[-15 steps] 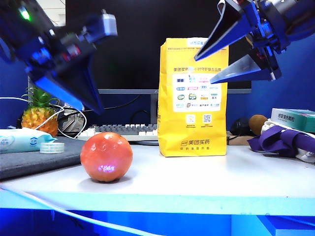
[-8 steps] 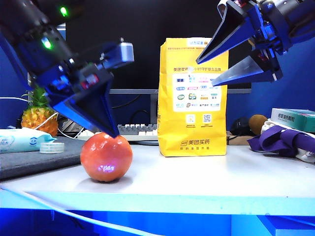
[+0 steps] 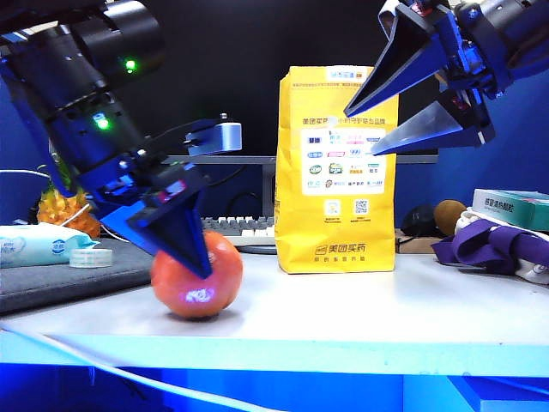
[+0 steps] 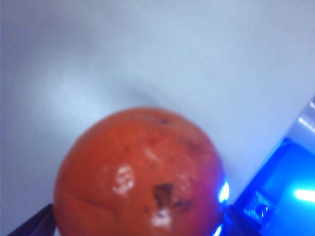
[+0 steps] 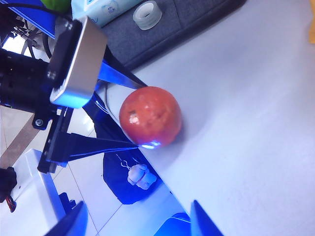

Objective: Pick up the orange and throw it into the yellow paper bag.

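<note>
While the orange point(image 3: 197, 279) sits on the white table point(image 3: 360, 318) left of the yellow paper bag point(image 3: 336, 172), the left gripper point(image 5: 135, 115) straddles it, jaws apart; closing comes next. Right gripper point(image 3: 388, 101) hovers agape beside the bag's top.

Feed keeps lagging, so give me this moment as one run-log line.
left tool: open, straddling orange on table | right tool: open, raised beside yellow paper bag top | orange not lifted
</note>
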`<act>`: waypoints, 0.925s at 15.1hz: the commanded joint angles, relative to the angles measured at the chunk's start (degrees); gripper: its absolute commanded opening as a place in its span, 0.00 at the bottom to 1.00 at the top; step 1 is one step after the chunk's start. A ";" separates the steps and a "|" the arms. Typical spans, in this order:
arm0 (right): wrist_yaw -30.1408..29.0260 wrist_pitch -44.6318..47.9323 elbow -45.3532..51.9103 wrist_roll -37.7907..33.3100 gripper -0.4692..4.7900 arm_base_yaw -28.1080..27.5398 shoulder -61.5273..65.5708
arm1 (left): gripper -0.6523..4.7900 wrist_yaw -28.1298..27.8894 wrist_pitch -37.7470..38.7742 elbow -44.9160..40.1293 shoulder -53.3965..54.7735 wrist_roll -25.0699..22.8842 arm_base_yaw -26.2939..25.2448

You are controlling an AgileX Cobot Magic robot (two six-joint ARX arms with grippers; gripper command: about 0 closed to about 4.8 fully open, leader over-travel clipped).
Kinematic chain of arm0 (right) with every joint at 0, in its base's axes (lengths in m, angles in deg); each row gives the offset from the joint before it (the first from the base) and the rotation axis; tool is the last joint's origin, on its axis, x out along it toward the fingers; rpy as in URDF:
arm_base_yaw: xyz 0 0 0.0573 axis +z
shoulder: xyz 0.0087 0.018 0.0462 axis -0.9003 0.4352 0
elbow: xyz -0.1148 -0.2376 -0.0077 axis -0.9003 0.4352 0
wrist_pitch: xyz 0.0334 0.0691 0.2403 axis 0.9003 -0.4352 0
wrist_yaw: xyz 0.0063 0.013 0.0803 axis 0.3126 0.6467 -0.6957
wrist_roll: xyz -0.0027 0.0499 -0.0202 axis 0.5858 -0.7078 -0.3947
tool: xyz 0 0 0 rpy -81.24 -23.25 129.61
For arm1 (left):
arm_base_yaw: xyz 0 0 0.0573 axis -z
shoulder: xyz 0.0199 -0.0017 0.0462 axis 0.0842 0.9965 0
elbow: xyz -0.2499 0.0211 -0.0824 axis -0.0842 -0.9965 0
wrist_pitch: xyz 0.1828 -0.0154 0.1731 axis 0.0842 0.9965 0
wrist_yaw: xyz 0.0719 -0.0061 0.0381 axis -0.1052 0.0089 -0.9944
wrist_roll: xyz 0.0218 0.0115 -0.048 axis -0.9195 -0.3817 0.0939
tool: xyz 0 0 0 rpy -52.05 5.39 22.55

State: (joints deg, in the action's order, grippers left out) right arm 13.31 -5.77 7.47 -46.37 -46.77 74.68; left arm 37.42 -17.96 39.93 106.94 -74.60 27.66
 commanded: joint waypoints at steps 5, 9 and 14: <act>0.39 0.42 -0.11 1.64 0.61 -0.07 -0.13 | 0.61 -0.90 -6.80 1.36 -0.17 0.17 0.96; 6.29 0.63 -0.13 2.71 0.61 -0.09 -0.13 | 0.61 -2.47 -3.63 9.57 -3.45 0.24 0.96; 8.83 6.84 -4.04 3.17 0.61 -0.15 -0.17 | 0.61 1.97 -11.10 20.28 -12.74 0.26 0.96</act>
State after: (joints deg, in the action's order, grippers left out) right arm 20.81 -1.59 5.33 -43.53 -46.99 74.74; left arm 37.53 -25.28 59.69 94.83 -74.31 28.56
